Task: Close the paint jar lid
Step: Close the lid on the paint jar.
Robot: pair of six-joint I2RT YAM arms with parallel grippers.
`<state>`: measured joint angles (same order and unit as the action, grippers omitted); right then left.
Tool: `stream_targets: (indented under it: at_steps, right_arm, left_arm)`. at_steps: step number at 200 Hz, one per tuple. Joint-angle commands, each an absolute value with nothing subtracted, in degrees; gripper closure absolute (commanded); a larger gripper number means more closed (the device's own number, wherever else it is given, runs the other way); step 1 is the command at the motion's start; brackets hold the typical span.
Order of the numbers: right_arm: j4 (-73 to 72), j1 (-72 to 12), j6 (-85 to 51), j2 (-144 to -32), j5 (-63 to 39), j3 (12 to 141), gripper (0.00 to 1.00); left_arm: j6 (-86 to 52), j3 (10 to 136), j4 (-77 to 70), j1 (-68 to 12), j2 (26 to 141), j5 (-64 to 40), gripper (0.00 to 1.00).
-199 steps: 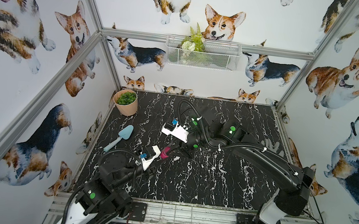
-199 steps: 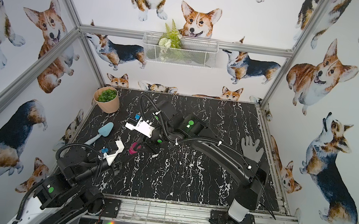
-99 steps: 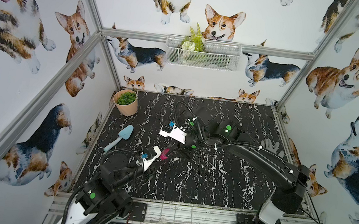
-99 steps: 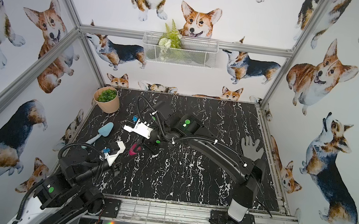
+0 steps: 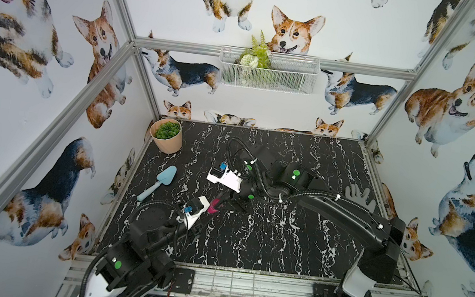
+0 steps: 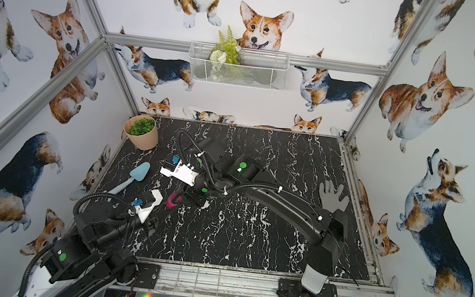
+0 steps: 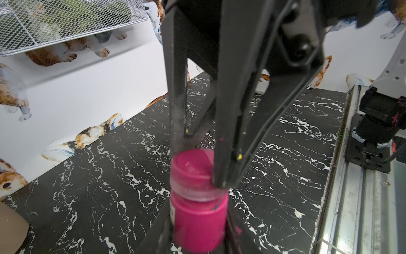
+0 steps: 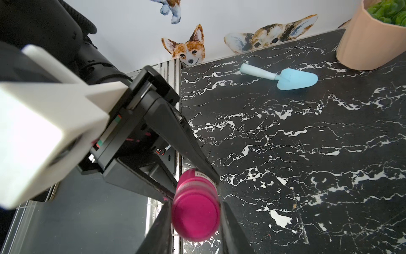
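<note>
One pink paint jar [image 5: 213,207] is being held above the black table [image 5: 278,249]. The left gripper [image 7: 197,233] is clamping one end and the right gripper [image 8: 195,228] the other; the right gripper's end is carrying the lid. Open tabletop is lying on the right gripper's side. Outboard of the left gripper, one blue trowel [image 5: 159,182] and one plant pot [image 5: 167,136] are crowding the table's left edge. One grey glove [image 5: 360,198] is lying well apart.

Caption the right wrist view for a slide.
Pink jar clamped at opposite ends by right gripper and left gripper; trowel lies beyond.
</note>
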<state>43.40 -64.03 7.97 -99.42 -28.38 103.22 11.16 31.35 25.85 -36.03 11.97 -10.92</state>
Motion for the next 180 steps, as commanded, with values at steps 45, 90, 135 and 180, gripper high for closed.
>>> stream_targets:
  at_steps: [45,90,135,180]
  right_arm:
    - [38.0,-65.0,0.3,-98.7,-30.2,99.9,0.68]
    - [32.4,-65.0,-4.1,-97.3,-28.4,96.5,0.68]
    - [34.6,-65.0,0.5,-96.5,-28.2,96.6,0.68]
    - [26.2,-65.1,-3.2,-95.0,-30.1,92.5,0.69]
  left_arm:
    - [12.0,31.4,15.1,-36.0,10.2,-5.7,0.73]
    - [12.2,31.2,15.0,-36.0,8.5,-2.9,0.73]
    - [11.6,31.0,14.6,-36.0,8.7,-5.9,0.73]
    - [11.3,30.7,13.9,-36.0,7.7,-6.0,0.73]
